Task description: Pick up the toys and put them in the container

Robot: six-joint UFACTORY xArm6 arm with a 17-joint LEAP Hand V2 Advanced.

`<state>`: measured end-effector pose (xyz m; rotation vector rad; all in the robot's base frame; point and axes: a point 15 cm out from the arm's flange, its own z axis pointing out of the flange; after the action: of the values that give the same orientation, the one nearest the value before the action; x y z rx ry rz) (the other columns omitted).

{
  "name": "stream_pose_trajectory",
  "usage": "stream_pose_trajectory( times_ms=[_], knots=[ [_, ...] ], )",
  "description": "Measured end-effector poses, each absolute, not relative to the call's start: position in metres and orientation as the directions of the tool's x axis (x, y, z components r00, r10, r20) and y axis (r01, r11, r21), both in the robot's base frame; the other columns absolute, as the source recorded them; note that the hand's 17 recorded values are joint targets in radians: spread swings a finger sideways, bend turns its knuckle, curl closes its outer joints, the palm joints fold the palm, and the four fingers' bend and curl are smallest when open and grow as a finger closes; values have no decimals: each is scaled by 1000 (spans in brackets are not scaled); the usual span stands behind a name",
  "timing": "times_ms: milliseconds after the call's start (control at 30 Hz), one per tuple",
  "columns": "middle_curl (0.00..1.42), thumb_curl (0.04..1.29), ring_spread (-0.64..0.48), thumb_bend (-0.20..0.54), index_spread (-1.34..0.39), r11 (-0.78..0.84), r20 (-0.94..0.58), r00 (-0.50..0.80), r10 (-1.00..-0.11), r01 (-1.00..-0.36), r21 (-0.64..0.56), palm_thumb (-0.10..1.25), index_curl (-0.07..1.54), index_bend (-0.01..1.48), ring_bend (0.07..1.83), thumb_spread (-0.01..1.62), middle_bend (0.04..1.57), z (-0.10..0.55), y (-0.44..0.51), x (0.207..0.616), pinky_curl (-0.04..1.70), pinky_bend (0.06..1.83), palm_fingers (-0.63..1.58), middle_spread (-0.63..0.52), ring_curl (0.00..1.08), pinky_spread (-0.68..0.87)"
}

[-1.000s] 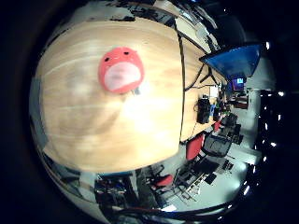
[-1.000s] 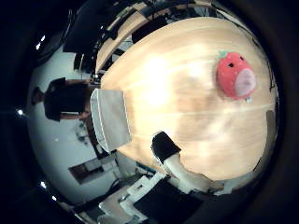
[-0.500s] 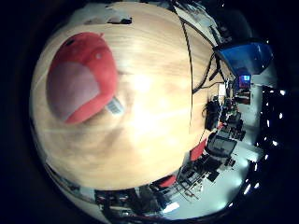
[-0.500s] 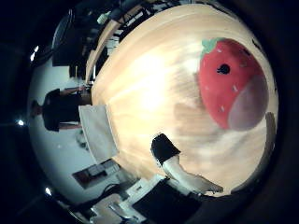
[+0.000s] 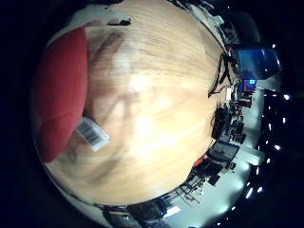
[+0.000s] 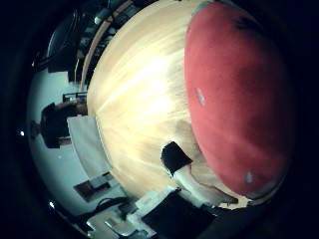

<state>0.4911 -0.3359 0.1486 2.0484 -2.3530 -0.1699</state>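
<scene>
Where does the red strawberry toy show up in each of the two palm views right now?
Little finger side view: the strawberry toy lies on the wooden table, its white tag beside it.
Thumb side view: it fills much of the picture, close to the palm.
Shared landmark: the wooden table.

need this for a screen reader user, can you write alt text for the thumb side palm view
A red plush strawberry toy fills much of the view, lying on a light wooden table very close under the palm. Part of the robot's hand, a black-tipped white finger, reaches in beside the toy. Past the table edge, dim room furniture shows.
</scene>
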Motion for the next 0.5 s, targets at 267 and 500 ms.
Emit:
stream_pose_trajectory(
  times_ms=[267, 500],
  knots=[
    [403, 295, -325, -22, -431, 160, -85, -171, -982, -980, 117, 344, 53, 14, 1274, 966, 354, 129, -342, 482, 522, 1470, 670, -231, 476, -308],
    [539, 305, -313, 3, -455, 182, -95, -192, -977, -978, 104, 464, 88, 237, 1286, 1049, 637, 124, -348, 481, 527, 1449, 1056, -341, 506, -354]
  ],
)
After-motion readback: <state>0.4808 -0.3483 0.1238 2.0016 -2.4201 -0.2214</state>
